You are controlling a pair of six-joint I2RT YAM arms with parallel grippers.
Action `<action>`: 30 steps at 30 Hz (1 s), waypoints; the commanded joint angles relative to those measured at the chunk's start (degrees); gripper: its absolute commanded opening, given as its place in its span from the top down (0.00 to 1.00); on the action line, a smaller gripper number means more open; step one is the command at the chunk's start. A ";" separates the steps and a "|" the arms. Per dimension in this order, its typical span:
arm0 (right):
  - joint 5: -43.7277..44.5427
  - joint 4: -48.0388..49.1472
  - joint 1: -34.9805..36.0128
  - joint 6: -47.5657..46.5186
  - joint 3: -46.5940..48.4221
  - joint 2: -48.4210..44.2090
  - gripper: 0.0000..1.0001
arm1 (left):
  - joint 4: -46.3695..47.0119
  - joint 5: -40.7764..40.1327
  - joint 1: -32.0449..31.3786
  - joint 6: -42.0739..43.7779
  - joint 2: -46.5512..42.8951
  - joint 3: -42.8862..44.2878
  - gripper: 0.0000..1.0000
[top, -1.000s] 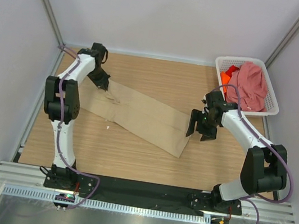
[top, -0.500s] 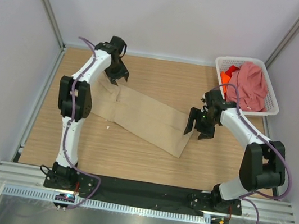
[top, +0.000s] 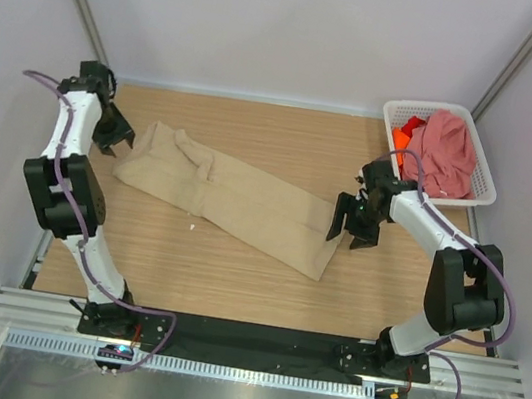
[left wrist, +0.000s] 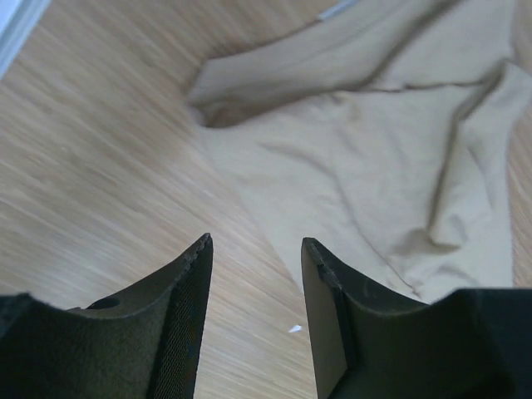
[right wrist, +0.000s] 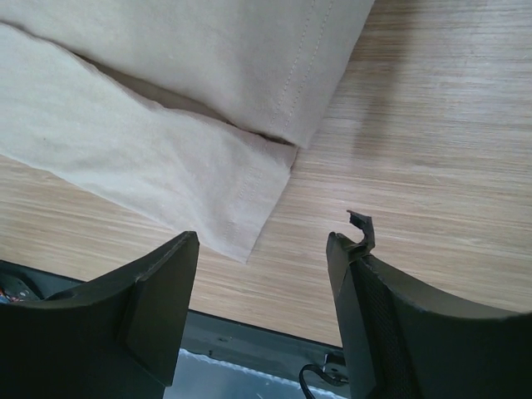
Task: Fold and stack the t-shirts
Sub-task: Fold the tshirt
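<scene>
Beige-tan t-shirt (top: 231,199) lying flat on the bench (top: 232,285) as a long strip, running diagonally from far left down to near right. Bunching up a bit at the left end, looking a lot tidier at the right. Not being held by anything atm.

Left jaws hanging open just off that rumpled left end, over bare wood, with the cloth lying ahead and off to one side of the gap in the wrist view. Right jaws gaping wide too, hovering right at the hemmed right end, with the layered corner showing in the gap between the fingers but not getting pinched.

Dusty pink t-shirt (top: 450,153) heaping up in the white basket (top: 478,200) at the far right corner, bright orange t-shirt (top: 401,138) peeking out beside it, both sitting well apart from the left jaws and closer to the right ones.
</scene>
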 commanded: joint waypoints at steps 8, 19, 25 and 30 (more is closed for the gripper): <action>-4.36 0.97 4.56 -0.10 -2.36 -0.87 0.39 | -6.88 7.38 7.09 6.40 9.96 6.62 0.57; -1.02 1.67 10.19 2.89 -8.25 -4.39 0.30 | -8.83 1.32 7.18 8.95 14.00 7.86 0.50; -3.12 4.39 10.72 5.69 -10.53 -3.78 0.33 | -8.48 1.49 7.18 9.30 14.80 7.15 0.50; -2.69 6.86 11.69 8.25 -12.21 -3.33 0.36 | -8.48 0.96 7.18 9.74 15.15 7.07 0.49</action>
